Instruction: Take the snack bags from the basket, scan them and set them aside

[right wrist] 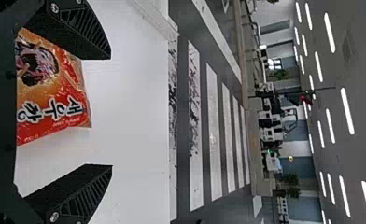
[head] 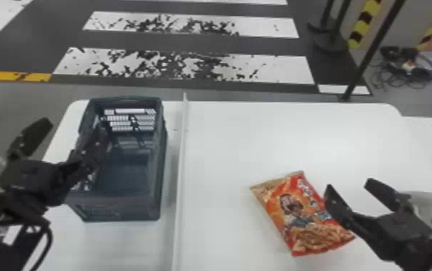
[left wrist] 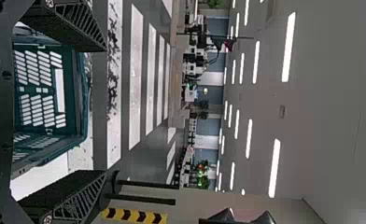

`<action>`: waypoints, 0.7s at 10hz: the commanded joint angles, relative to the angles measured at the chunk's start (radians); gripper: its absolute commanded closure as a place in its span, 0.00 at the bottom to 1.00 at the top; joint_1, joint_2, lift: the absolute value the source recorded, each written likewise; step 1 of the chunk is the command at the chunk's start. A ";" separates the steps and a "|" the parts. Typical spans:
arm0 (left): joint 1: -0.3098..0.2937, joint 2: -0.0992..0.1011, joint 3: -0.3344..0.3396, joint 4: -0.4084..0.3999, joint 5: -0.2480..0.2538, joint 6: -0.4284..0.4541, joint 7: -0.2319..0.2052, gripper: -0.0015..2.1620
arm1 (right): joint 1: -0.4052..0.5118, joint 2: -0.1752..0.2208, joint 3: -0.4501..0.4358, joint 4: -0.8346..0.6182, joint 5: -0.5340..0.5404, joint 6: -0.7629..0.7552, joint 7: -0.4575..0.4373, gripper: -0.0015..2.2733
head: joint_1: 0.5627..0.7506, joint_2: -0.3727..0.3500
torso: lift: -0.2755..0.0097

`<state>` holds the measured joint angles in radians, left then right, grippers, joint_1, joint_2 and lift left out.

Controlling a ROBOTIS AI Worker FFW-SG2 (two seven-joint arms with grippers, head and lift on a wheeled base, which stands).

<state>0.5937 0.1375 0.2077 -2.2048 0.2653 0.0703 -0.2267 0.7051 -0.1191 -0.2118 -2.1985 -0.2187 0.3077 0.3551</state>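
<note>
snack bag (head: 300,216) on table (head: 222,158), dark basket (head: 121,207)

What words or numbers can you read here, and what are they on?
Snack bag: big white letters on its red part, which I won't read out.
Snack bag, beside the big letters: a small line, too small to read.
Basket, near wall: faint marks, too blurred to read.
Numbers: none I can make out.

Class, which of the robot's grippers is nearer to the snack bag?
Right. The right gripper is at the right side of the snack bag; the left gripper is by the basket, across the white divider.
</note>
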 commanded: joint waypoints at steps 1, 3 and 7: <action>0.008 -0.003 -0.039 0.013 -0.046 -0.056 0.027 0.03 | 0.037 -0.013 0.046 -0.035 0.093 0.035 0.007 0.05 | 0.70 0.55 | 0.70; 0.008 -0.003 -0.048 0.019 -0.046 -0.074 0.035 0.03 | 0.076 -0.054 0.121 -0.037 0.223 0.029 0.007 0.05 | 0.70 0.59 | 0.70; 0.003 0.001 -0.047 0.043 -0.021 -0.086 0.030 0.03 | 0.126 -0.202 0.284 -0.006 0.567 -0.038 -0.064 0.05 | 0.70 0.68 | 0.70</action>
<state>0.5965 0.1372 0.1600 -2.1643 0.2385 -0.0164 -0.1950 0.8263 -0.2965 0.0534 -2.2128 0.3134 0.2773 0.2913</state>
